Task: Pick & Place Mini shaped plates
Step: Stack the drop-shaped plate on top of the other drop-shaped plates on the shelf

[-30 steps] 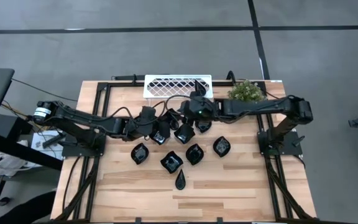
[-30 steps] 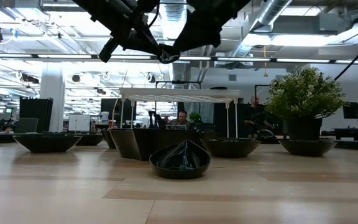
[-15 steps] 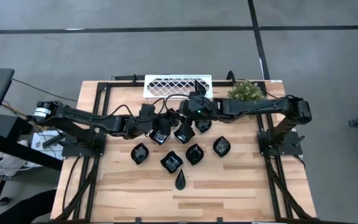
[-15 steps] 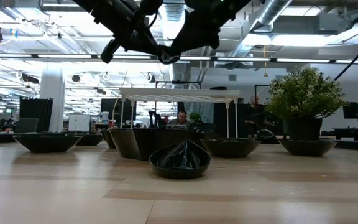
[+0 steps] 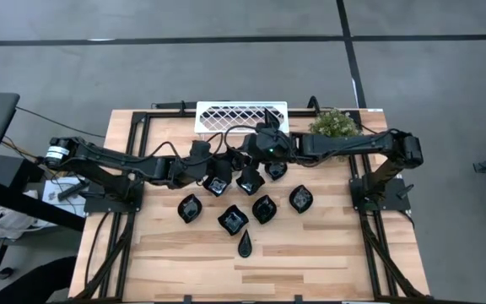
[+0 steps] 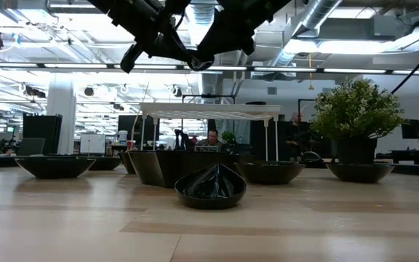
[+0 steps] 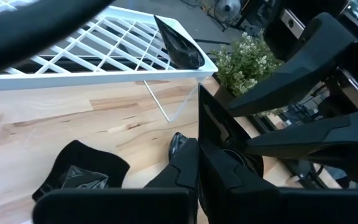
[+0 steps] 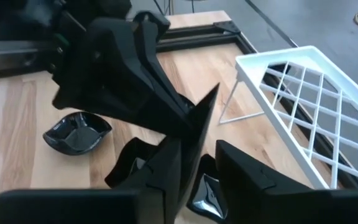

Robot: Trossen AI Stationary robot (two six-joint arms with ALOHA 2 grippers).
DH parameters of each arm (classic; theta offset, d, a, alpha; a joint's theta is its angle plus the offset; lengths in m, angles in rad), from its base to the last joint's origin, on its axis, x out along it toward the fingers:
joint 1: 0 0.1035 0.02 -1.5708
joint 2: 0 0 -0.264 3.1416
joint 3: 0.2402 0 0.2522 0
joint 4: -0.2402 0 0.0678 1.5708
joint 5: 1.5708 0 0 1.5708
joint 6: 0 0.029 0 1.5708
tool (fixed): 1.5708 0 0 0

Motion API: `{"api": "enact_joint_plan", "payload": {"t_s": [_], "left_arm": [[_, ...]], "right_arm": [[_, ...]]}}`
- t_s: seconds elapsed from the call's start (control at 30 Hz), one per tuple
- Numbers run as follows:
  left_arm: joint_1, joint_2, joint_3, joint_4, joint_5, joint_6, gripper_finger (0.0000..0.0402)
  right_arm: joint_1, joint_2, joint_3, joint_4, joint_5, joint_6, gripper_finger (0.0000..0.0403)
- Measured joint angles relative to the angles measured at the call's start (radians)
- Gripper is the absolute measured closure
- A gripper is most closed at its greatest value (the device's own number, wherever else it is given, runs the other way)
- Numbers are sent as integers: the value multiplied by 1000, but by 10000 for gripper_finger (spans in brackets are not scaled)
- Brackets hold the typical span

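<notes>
Your small glossy black plate (image 8: 207,112) hangs edge-up above the table, just before the white lattice tray (image 5: 241,116). The left gripper (image 5: 229,165) pinches it nearly closed. The right gripper (image 8: 194,152) straddles its edge, fingers half-parted; contact unclear, apparently a handover. One plate (image 7: 178,43) already stands in the tray.

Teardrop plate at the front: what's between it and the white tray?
The high view shows other small black plates lying there, with the left arm and right arm meeting above them.
</notes>
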Motion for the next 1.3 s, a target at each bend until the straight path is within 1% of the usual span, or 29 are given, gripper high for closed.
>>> {"api": "enact_joint_plan", "payload": {"t_s": [0.17, 0.4, 0.63, 0.97, 1.13, 1.3], "left_arm": [[0, 0, 0, 14, -1, -4, 396], [0, 0, 0, 24, -1, -13, 396], [-1, 0, 0, 32, -2, -23, 396], [-2, 0, 0, 44, -2, -23, 390], [-2, 0, 0, 48, 3, -22, 372], [-2, 0, 0, 49, 4, -16, 343]], "right_arm": [[0, 0, 0, -3, 0, 0, 338], [0, 0, 0, -3, 1, -1, 363], [-1, 0, -1, -4, 9, -2, 398], [-1, -1, -1, -3, 27, -8, 401], [-1, -1, -1, -5, 31, -10, 401], [1, -1, -1, -11, 48, -10, 402]]}}
